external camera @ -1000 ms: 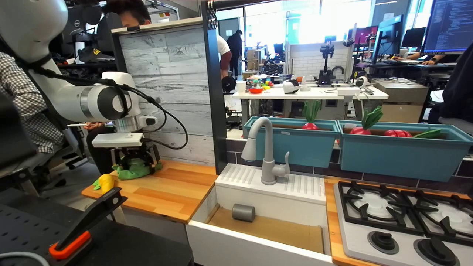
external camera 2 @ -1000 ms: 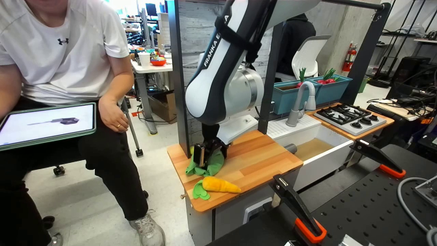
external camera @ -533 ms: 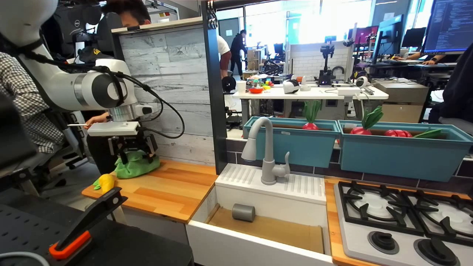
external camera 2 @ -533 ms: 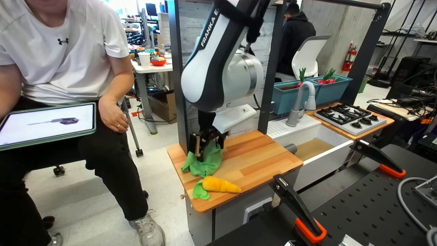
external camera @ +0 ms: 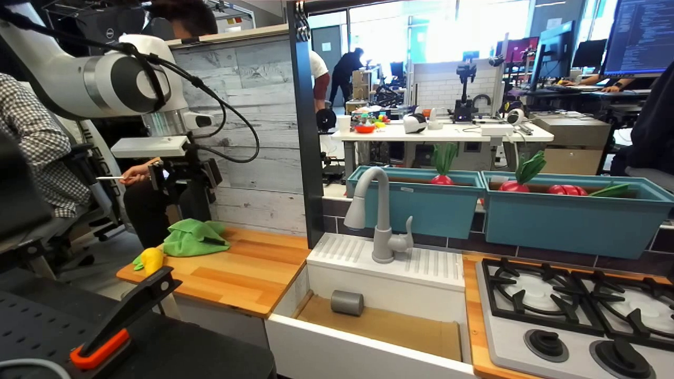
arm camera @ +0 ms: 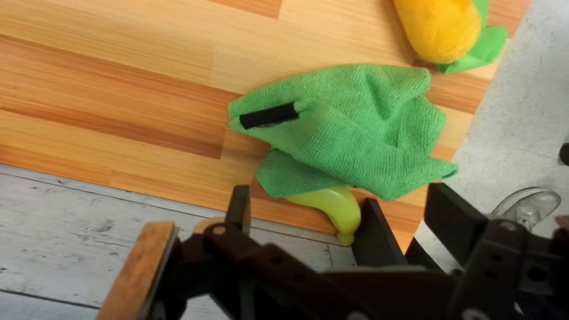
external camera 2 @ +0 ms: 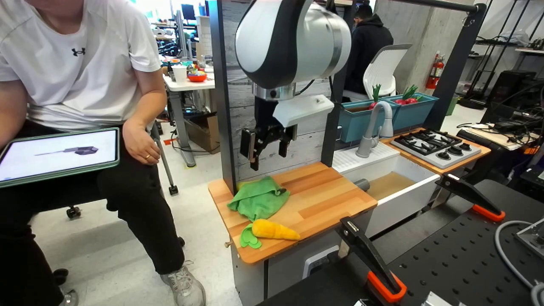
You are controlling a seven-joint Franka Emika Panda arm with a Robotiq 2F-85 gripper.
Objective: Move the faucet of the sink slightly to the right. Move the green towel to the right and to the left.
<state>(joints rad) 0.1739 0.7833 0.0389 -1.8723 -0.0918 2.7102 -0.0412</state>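
Observation:
The green towel (external camera: 194, 239) lies crumpled on the wooden counter, and it also shows in an exterior view (external camera 2: 260, 199) and in the wrist view (arm camera: 351, 129), with a black tag on it. My gripper (external camera 2: 268, 159) is open and empty above the towel, clear of it. In the wrist view its fingers (arm camera: 338, 195) stand wide apart with nothing held. The grey faucet (external camera: 382, 216) stands upright behind the sink (external camera: 368, 339), spout toward the counter side; it also shows in an exterior view (external camera 2: 374, 127). The gripper is far from the faucet.
A yellow plush carrot (external camera 2: 274, 229) lies near the counter's front edge. A yellow-green curved object (arm camera: 340, 211) is partly under the towel by the plank wall (external camera: 239, 131). A dark post (external camera: 309, 137) stands between counter and sink. A grey cylinder (external camera: 347, 302) lies in the sink.
My gripper has risen from the towel to well above it. The towel stays on the counter, its folds slightly changed. The faucet has not moved.

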